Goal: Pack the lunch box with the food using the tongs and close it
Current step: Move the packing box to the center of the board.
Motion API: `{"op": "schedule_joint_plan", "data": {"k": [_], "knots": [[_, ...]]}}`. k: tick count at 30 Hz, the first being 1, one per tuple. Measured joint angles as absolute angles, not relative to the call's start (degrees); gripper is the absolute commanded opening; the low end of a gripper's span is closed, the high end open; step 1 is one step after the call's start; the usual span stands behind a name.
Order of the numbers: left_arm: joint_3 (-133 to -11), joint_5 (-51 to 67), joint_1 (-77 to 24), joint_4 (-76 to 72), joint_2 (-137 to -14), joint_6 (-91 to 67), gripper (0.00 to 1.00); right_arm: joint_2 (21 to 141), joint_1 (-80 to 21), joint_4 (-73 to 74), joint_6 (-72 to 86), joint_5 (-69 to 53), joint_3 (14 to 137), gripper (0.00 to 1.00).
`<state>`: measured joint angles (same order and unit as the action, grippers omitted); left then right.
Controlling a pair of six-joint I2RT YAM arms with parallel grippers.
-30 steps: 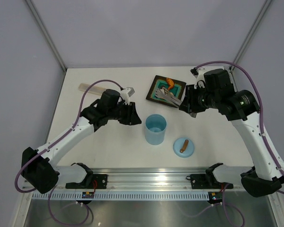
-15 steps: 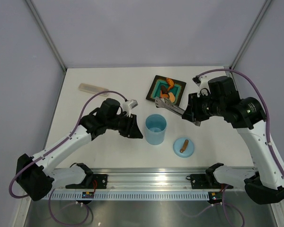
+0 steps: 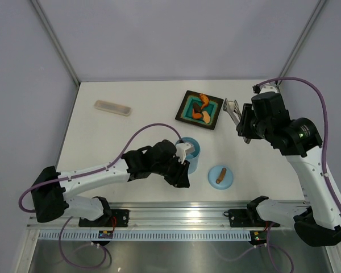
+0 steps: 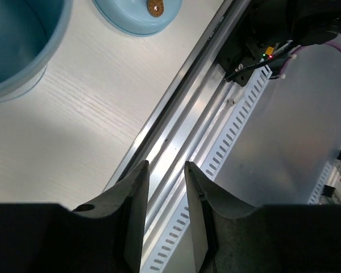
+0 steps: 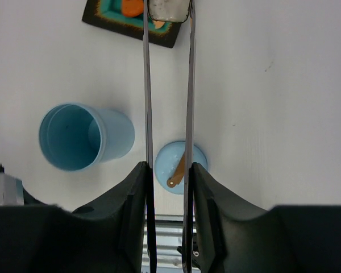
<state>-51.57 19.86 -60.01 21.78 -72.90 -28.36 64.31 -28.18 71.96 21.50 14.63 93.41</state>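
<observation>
Right gripper (image 5: 168,168) has the tongs (image 3: 232,109) clamped by the handle end, one flat arm lying just inside each finger. The two arms run straight out from the wrist, side by side with a gap between them. From above, their long axis slants from the gripper toward the far left, tips pointing at the right corner of the plate (image 3: 183,112). In the wrist view the tips line up with the plate's near edge, and the food (image 3: 202,108), orange and brown pieces, lies on the plate.

The box (image 5: 79,136) stands upright near the middle of the table, mouth up. Its lid (image 3: 220,176) lies flat just right of it, brown bar on top, apart from the box.

Left gripper (image 4: 166,168) is partly open with nothing in it, a clear gap between the fingers. It sits low beside the box's near-left side, over the table, short of its near edge and the rail (image 4: 193,114).
</observation>
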Motion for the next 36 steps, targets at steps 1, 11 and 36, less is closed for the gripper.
{"op": "schedule_joint_plan", "data": {"k": [1, 11, 36], "knots": [[-51.94, 18.28, -61.25, 21.08, -73.78, -28.4, 0.34, 64.66, -28.18, 71.94, 22.44, 16.32, 93.43, 0.19], [-58.74, 5.43, -67.2, 13.58, -85.47, -28.88, 0.34, 66.39, -28.18, 72.12, 27.05, 24.53, 93.43, 0.19], [-60.51, -11.44, -59.75, 12.05, -94.21, -30.5, 0.33, 67.53, -28.18, 71.64, 26.11, 24.38, 93.43, 0.19]]}}
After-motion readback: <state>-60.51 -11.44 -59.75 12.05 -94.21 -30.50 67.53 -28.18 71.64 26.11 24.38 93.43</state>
